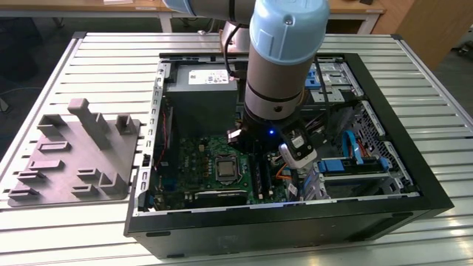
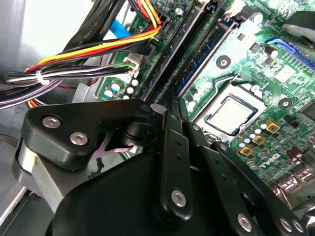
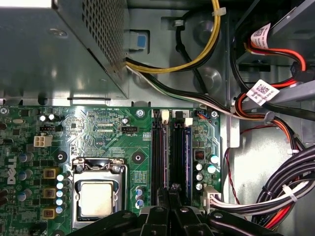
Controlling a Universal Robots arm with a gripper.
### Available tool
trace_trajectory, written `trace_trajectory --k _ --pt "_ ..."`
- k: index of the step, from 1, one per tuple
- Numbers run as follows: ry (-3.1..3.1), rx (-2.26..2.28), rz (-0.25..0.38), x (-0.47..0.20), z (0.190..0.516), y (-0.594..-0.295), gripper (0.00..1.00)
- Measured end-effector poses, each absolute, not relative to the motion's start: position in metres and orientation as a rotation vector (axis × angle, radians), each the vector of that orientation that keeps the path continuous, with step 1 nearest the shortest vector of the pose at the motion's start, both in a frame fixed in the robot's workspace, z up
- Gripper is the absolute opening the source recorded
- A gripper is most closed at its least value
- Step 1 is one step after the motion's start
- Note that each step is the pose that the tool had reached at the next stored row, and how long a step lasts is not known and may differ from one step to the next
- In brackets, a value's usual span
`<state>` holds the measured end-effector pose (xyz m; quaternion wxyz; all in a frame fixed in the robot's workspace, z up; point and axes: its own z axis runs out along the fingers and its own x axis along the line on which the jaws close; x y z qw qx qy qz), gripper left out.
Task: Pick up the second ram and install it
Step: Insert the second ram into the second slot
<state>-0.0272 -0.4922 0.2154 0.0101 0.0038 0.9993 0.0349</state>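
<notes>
Slatted metal table (image 1: 111,72), open PC case (image 1: 391,183); gripper (image 3: 170,194) jaws closed, empty, directly over blue second ram (image 3: 187,157) seated in slot, long axis in line with fingers.

Silver arm (image 1: 277,83) with pale blue cap, black screwed linkages (image 2: 172,162)

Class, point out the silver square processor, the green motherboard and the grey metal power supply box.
silver square processor (image 3: 96,198), first wrist view, middle of its lid.
green motherboard (image 3: 93,135), first wrist view, bare board above the socket.
grey metal power supply box (image 1: 201,102), exterior view, its top face.
</notes>
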Motion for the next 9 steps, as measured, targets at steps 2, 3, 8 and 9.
trace_trajectory --k 2,3,8,9 --pt "3.119 0.012 0.109 -0.0272 0.2153 -0.4922 0.11" --pt "3.119 0.012 0.109 -0.0272 0.2153 -0.4922 0.11" --pt "3.119 0.012 0.109 -0.0272 0.2148 -0.4922 0.11" --pt "3.119 0.012 0.109 -0.0272 0.2148 -0.4922 0.11"
